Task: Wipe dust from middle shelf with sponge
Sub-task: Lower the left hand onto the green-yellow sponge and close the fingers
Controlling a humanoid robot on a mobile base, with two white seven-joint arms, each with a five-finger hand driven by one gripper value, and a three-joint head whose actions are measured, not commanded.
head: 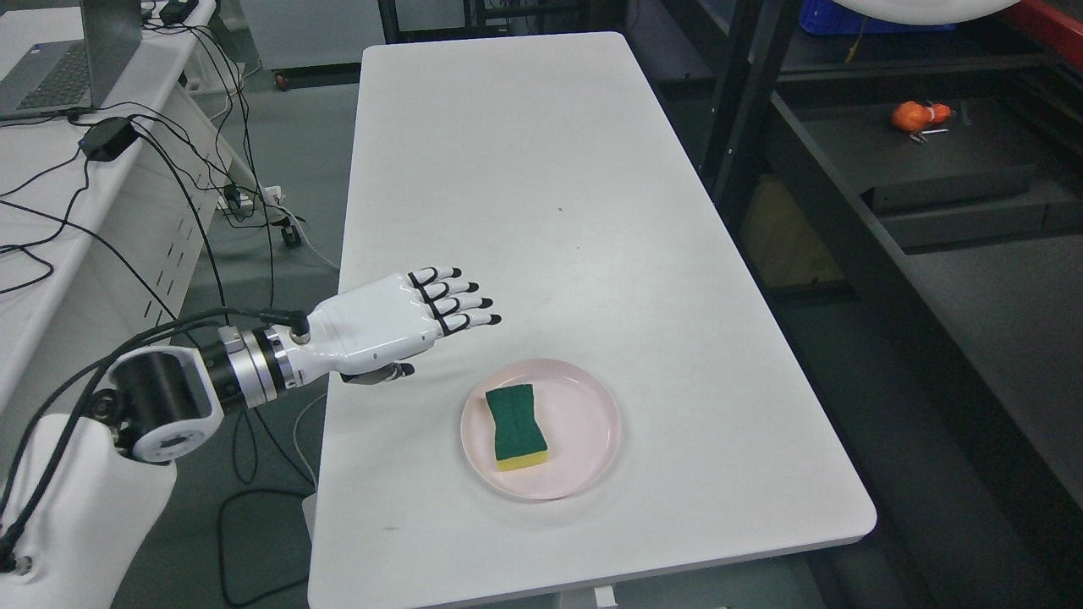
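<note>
Sponge [517, 427]: green scouring face up, yellow foam layer visible along the near edge; lying flat on the pink plate, left of plate centre, long axis running roughly 12 to 6 o'clock; untouched by any hand.
Pink plate [584, 423]: round, shallow; resting on the white table toward the near end, at about 6 o'clock from table centre.
Left hand [398, 317]: entering from 8 o'clock, held over the table's left edge; palm down, four fingers extended and slightly spread, pointing toward 3 o'clock; thumb tucked below the palm; holding nothing; positioned at about 10 o'clock from the sponge, near but apart from the plate.
White table [525, 186]: long axis running 12 to 6 o'clock; far half bare.
Dark shelving [931, 194]: at 3 o'clock from the table; orange object [918, 116] lying on an upper level at about 2 o'clock.
Laptop [51, 68]: on a side desk at 10 o'clock, cables trailing down.
</note>
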